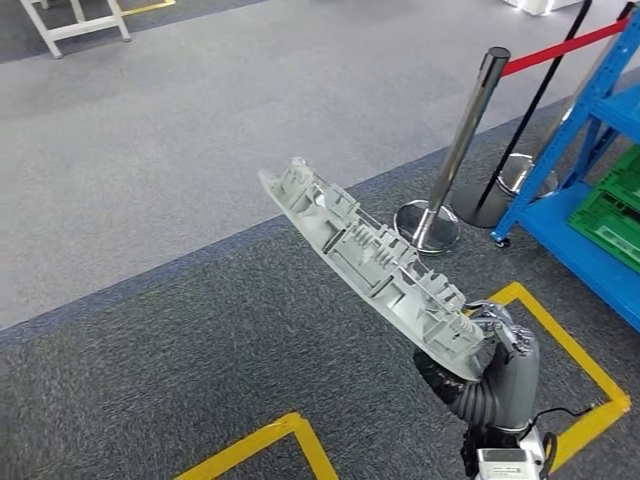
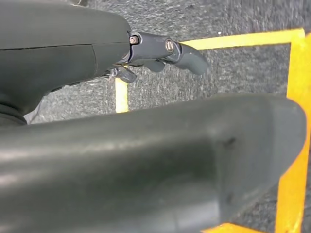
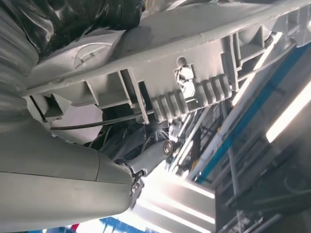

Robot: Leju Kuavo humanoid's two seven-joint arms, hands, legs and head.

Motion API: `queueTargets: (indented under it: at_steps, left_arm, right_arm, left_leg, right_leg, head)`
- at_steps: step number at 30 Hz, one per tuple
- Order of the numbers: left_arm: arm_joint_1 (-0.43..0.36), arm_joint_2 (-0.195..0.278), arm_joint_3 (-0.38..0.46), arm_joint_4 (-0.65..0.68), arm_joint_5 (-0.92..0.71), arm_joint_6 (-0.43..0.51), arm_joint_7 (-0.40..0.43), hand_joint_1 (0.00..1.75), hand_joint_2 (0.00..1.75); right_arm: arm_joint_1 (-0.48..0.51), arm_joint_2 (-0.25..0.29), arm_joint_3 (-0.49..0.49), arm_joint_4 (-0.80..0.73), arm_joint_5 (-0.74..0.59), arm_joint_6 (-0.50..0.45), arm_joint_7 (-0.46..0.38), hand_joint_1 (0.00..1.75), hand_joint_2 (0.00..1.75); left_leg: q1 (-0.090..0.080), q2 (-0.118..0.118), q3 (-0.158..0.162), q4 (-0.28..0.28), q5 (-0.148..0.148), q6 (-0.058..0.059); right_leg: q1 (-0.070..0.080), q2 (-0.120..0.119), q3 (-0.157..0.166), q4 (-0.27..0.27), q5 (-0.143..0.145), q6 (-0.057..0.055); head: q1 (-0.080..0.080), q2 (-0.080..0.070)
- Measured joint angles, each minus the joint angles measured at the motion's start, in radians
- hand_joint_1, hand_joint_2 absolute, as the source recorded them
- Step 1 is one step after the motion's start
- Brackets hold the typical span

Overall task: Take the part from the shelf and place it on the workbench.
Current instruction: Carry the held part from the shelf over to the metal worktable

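Note:
A long grey plastic part (image 1: 370, 262) with many ribs and clips is held up over the carpet, slanting from upper left to lower right in the head view. My right hand (image 1: 504, 360) grips its lower right end. In the right wrist view the same part (image 3: 190, 58) crosses close in front of the camera, with my right hand's fingers (image 3: 154, 150) curled under it. My left hand (image 2: 161, 51) hangs above the floor; its fingers are slightly bent and hold nothing.
A blue shelf (image 1: 596, 240) with green crates (image 1: 615, 205) stands at the right. A chrome stanchion post (image 1: 460, 140) with a red rope (image 1: 558, 48) stands beside it. Yellow floor tape (image 1: 573, 355) marks boxes on the dark carpet. A white frame (image 1: 75, 25) is far left.

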Motion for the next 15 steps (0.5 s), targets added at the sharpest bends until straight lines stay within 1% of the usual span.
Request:
queueTargets:
  at_steps: [1, 2, 3, 4, 5, 6, 7, 8, 9, 10, 11, 12, 13, 14, 15]
  left_arm:
    - [-0.001, 0.000, 0.000, 0.000, -0.005, -0.003, -0.003, 0.00, 0.00]
    - [0.000, 0.000, 0.000, 0.000, -0.015, -0.011, -0.007, 0.00, 0.00]
    - [0.000, 0.000, -0.002, 0.000, -0.026, -0.024, -0.013, 0.00, 0.00]
    - [0.001, 0.000, -0.003, 0.000, -0.034, -0.038, -0.018, 0.00, 0.00]
    - [0.001, 0.001, -0.005, 0.000, -0.037, -0.047, -0.020, 0.00, 0.00]
    - [-0.001, 0.001, -0.005, 0.000, -0.035, -0.050, -0.019, 0.00, 0.00]
    - [-0.003, 0.002, -0.004, 0.000, -0.030, -0.047, -0.014, 0.00, 0.00]
    - [-0.005, 0.002, -0.003, 0.000, -0.024, -0.040, -0.007, 0.00, 0.00]
    - [-0.006, 0.003, -0.002, 0.000, -0.018, -0.032, 0.002, 0.00, 0.00]
    - [-0.005, 0.003, -0.001, 0.000, -0.012, -0.024, 0.008, 0.00, 0.00]
    - [-0.003, 0.003, 0.001, 0.000, -0.005, -0.019, 0.012, 0.00, 0.00]
    - [-0.002, 0.002, 0.003, 0.000, 0.002, -0.017, 0.013, 0.00, 0.00]
    - [-0.001, 0.002, 0.006, 0.000, 0.011, -0.017, 0.013, 0.00, 0.00]
    - [-0.003, 0.002, 0.011, 0.000, 0.020, -0.019, 0.012, 0.00, 0.00]
    - [-0.004, 0.001, 0.017, 0.000, 0.030, -0.027, 0.010, 0.00, 0.00]
  right_arm:
    - [-0.001, 0.000, 0.002, 0.004, -0.001, 0.002, 0.001, 1.75, 1.75]
    - [-0.004, 0.000, 0.003, 0.009, -0.003, 0.007, 0.003, 1.75, 1.75]
    - [-0.010, 0.000, 0.005, 0.014, -0.004, 0.014, 0.006, 1.75, 1.75]
    - [-0.019, 0.000, 0.008, 0.019, -0.005, 0.024, 0.008, 1.75, 1.75]
    - [-0.031, 0.000, 0.013, 0.024, -0.004, 0.033, 0.012, 1.75, 1.75]
    - [-0.045, 0.000, 0.019, 0.029, -0.002, 0.039, 0.015, 1.75, 1.75]
    - [-0.058, 0.000, 0.026, 0.034, 0.002, 0.043, 0.017, 1.75, 1.75]
    - [-0.068, 0.000, 0.035, 0.038, 0.006, 0.043, 0.019, 1.75, 1.75]
    - [-0.076, 0.000, 0.042, 0.041, 0.009, 0.043, 0.023, 1.75, 1.75]
    - [-0.080, 0.000, 0.048, 0.043, 0.012, 0.043, 0.026, 1.75, 1.75]
    - [-0.083, 0.000, 0.053, 0.045, 0.015, 0.042, 0.030, 1.75, 1.75]
    - [-0.085, 0.000, 0.057, 0.046, 0.017, 0.041, 0.033, 1.75, 1.75]
    - [-0.087, 0.000, 0.059, 0.047, 0.018, 0.040, 0.035, 1.75, 1.75]
    - [-0.089, 0.000, 0.061, 0.048, 0.019, 0.038, 0.036, 1.75, 1.75]
    - [-0.090, 0.000, 0.063, 0.048, 0.020, 0.036, 0.036, 1.75, 1.75]
  left_leg:
    - [0.000, -0.009, 0.000, 0.000, 0.000, 0.001]
    - [0.000, -0.019, 0.000, 0.001, 0.000, 0.001]
    - [0.001, -0.028, 0.001, 0.002, 0.000, 0.000]
    - [0.002, -0.038, 0.001, 0.004, -0.001, -0.001]
    - [0.003, -0.046, 0.001, 0.008, -0.003, -0.004]
    - [0.003, -0.055, -0.002, 0.015, -0.006, -0.010]
    - [0.003, -0.063, -0.007, 0.022, -0.008, -0.016]
    - [0.004, -0.070, -0.013, 0.027, -0.009, -0.022]
    - [0.005, -0.078, -0.018, 0.029, -0.007, -0.028]
    - [0.007, -0.086, -0.021, 0.030, -0.005, -0.034]
    - [0.008, -0.087, -0.023, 0.033, -0.006, -0.038]
    - [0.008, -0.077, -0.029, 0.046, -0.016, -0.043]
    - [0.008, -0.061, -0.044, 0.079, -0.036, -0.047]
    - [0.008, -0.040, -0.069, 0.133, -0.065, -0.051]
    - [0.008, -0.023, -0.102, 0.202, -0.098, -0.054]
  right_leg:
    - [-0.002, 0.008, -0.033, 0.063, -0.019, 0.003]
    - [-0.003, 0.011, -0.054, 0.098, -0.022, 0.005]
    - [-0.005, 0.012, -0.059, 0.095, -0.004, 0.007]
    - [-0.008, 0.014, -0.043, 0.052, 0.031, 0.010]
    - [-0.012, 0.023, -0.015, -0.015, 0.071, 0.012]
    - [-0.015, 0.040, 0.013, -0.081, 0.098, 0.014]
    - [-0.018, 0.055, 0.037, -0.129, 0.114, 0.013]
    - [-0.018, 0.067, 0.050, -0.154, 0.116, 0.010]
    - [-0.016, 0.069, 0.054, -0.157, 0.111, 0.005]
    - [-0.015, 0.062, 0.056, -0.158, 0.112, -0.002]
    - [-0.015, 0.053, 0.057, -0.159, 0.114, -0.008]
    - [-0.015, 0.044, 0.059, -0.161, 0.115, -0.015]
    - [-0.016, 0.034, 0.061, -0.164, 0.116, -0.021]
    - [-0.015, 0.023, 0.063, -0.165, 0.115, -0.026]
    - [-0.013, 0.013, 0.063, -0.165, 0.114, -0.031]
  head:
    - [0.003, 0.000]
    - [0.004, 0.000]
    - [0.004, 0.000]
    - [0.005, 0.000]
    - [0.005, 0.000]
    - [0.006, 0.000]
    - [0.006, 0.000]
    - [0.006, 0.000]
    - [0.005, 0.000]
    - [0.003, 0.000]
    - [0.003, 0.000]
    - [-0.001, 0.000]
    - [-0.006, 0.000]
    - [-0.011, 0.000]
    - [-0.016, 0.000]
